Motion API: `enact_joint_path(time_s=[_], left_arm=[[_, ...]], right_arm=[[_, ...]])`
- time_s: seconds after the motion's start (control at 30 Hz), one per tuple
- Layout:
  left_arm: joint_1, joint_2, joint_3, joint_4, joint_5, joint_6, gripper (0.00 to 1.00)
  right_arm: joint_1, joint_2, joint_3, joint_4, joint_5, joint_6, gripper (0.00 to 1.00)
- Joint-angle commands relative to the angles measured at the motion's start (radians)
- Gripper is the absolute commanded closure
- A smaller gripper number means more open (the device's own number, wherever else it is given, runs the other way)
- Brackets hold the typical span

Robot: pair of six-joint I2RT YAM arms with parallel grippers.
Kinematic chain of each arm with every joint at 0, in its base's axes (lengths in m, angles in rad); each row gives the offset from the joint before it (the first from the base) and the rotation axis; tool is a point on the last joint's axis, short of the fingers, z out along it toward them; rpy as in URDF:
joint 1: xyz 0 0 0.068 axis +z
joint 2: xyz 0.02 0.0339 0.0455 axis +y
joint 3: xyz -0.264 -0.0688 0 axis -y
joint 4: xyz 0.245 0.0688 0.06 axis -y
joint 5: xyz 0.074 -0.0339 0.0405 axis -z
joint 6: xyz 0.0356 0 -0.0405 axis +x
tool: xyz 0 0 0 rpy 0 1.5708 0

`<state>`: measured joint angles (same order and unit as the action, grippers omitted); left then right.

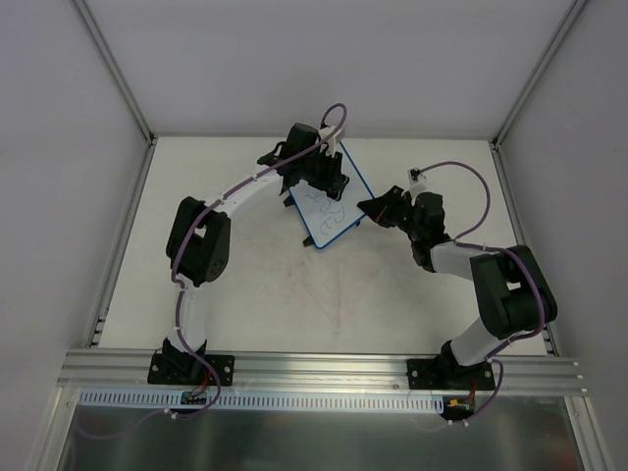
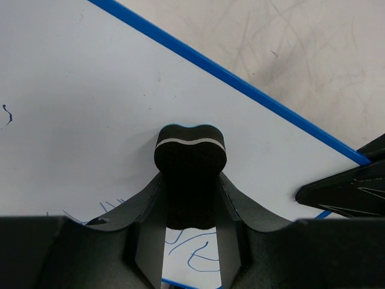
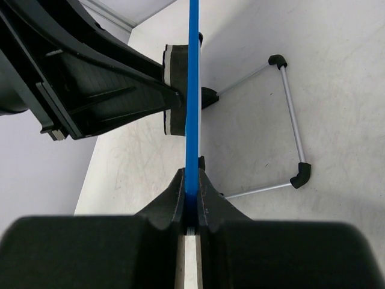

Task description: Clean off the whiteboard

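Note:
The whiteboard point(image 1: 332, 214) stands tilted at the back middle of the table, with blue scribbles point(image 1: 330, 212) on its face. My right gripper point(image 1: 369, 208) is shut on its blue rim point(image 3: 193, 90), which the right wrist view shows edge-on between the jaws point(image 3: 191, 180). My left gripper point(image 2: 190, 180) is shut on a small black eraser point(image 2: 190, 150) that presses against the white face point(image 2: 90, 90). Blue scribbles point(image 2: 198, 247) show below the eraser, between the fingers. In the right wrist view the eraser point(image 3: 174, 90) touches the board's left side.
The board's wire stand point(image 3: 289, 120), with black feet, rests on the table behind it. The right gripper's finger point(image 2: 349, 189) shows at the board's edge. Walls enclose the table point(image 1: 245, 294) at left, right and back.

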<state>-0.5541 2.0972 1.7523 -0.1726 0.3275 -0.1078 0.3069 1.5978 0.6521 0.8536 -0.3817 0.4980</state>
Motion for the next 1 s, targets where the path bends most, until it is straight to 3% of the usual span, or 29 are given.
enact_joint_path(time_s=[0.0,0.33,0.5,0.77,0.97], left_arm=[[0.026,0.083,0.041,0.012,0.093,-0.059,0.90],[0.184,0.208,0.200,0.010,0.117,-0.174,0.90],[0.240,0.221,0.176,0.004,0.105,-0.234,0.90],[0.260,0.204,0.135,-0.039,-0.028,-0.222,0.89],[0.253,0.190,0.138,-0.038,0.013,-0.219,0.89]], right_arm=[[0.043,0.001,0.017,0.096,-0.112,-0.082,1.00],[0.044,-0.002,0.014,0.099,-0.115,-0.082,1.00],[0.044,-0.002,0.015,0.099,-0.115,-0.082,1.00],[0.043,-0.004,0.011,0.099,-0.115,-0.082,1.00],[0.044,-0.006,0.011,0.098,-0.117,-0.082,1.00]])
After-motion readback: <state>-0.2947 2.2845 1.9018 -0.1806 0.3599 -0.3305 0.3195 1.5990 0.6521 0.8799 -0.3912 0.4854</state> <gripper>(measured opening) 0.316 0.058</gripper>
